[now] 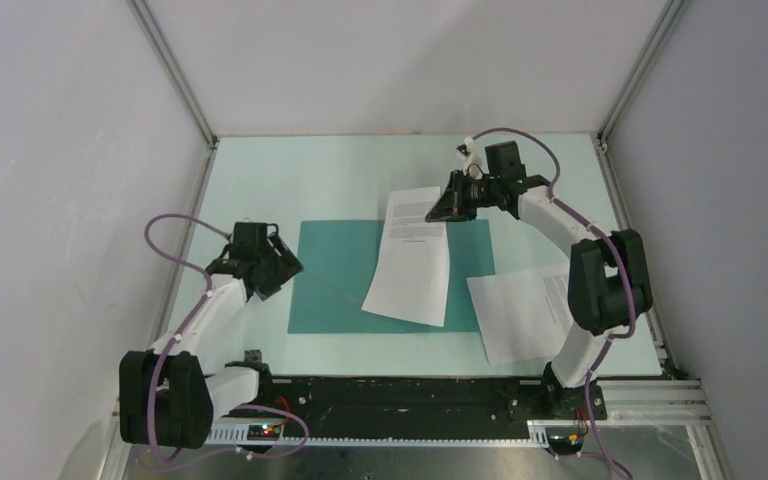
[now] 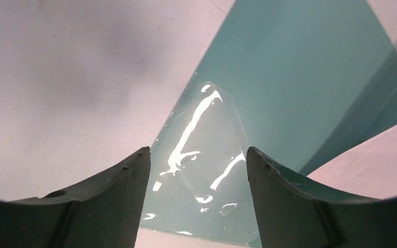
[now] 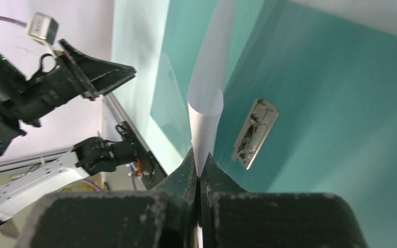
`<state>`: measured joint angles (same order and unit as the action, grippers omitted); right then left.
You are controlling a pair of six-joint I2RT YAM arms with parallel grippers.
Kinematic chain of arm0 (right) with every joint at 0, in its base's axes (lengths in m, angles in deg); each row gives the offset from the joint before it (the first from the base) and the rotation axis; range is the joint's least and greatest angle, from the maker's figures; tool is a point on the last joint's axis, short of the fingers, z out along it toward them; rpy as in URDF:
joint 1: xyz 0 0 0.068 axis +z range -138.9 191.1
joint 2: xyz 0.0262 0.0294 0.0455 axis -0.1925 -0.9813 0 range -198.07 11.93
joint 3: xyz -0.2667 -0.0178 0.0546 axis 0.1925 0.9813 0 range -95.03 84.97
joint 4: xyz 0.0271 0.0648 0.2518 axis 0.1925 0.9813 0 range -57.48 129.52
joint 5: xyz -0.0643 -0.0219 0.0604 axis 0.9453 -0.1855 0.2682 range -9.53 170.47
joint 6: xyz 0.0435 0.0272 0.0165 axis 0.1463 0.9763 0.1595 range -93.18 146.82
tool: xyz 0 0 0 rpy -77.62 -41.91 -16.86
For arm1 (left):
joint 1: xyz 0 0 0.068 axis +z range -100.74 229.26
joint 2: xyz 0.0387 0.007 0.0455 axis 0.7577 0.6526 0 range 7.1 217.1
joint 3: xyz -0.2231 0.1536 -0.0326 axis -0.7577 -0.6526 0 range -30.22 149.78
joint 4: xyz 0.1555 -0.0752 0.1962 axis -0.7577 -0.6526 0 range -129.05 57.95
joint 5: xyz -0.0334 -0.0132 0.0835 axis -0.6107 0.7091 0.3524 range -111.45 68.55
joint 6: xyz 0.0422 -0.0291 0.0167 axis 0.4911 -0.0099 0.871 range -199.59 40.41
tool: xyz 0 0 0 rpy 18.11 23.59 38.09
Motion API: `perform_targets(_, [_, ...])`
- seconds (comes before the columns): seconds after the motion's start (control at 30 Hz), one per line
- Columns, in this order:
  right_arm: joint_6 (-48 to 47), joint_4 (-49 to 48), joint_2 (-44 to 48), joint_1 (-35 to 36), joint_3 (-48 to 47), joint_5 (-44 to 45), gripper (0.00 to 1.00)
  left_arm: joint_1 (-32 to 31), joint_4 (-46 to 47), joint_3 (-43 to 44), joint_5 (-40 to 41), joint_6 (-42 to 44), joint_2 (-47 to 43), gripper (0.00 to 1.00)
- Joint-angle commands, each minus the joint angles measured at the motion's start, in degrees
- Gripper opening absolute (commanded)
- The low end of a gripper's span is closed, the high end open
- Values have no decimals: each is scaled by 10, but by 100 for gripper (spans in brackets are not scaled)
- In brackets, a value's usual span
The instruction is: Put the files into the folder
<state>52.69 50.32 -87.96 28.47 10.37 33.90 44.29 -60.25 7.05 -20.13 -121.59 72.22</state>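
Sheet two [image 1: 515, 310] was partly hidden, with the right arm [image 1: 600, 280] over its right side and its print too small to read. The printed end of sheet one [image 1: 410, 265] sat under the right gripper [image 1: 447, 205]. In the right wrist view this sheet was curled and cut off at the top. The left wrist view showed a glossy see-through flap [image 2: 201, 134], but I couldn't tell if it lay flat or lifted.

Counts: 2 sheets, 1 folder [image 1: 330, 280], 1 metal clip [image 3: 256, 133], 2 arms.

The right gripper was pinched tight on sheet one, which draped diagonally across the folder's middle and poked past its far edge. Sheet two lay flat on the table [image 1: 290, 180], its left corner at the folder's right edge. The left gripper [image 2: 196, 155] had its jaws spread wide with nothing held, above the folder's left edge. The folder lay open at table centre with the clip on its inner face. Metal frame posts [image 1: 175, 70] stood at the back corners.
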Motion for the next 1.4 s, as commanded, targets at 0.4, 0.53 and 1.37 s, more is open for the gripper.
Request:
perform_targets(0.4, [-139, 42, -63, 0, -97, -15, 0, 43, -3, -24, -6, 9, 12, 74])
perform_targets(0.53, [-147, 41, -68, 27, -92, -26, 0, 43, -2, -25, -7, 3, 20, 75])
perform_targets(1.37, [-58, -74, -85, 78, -52, 35, 0, 48, 18, -65, 2, -63, 56, 12])
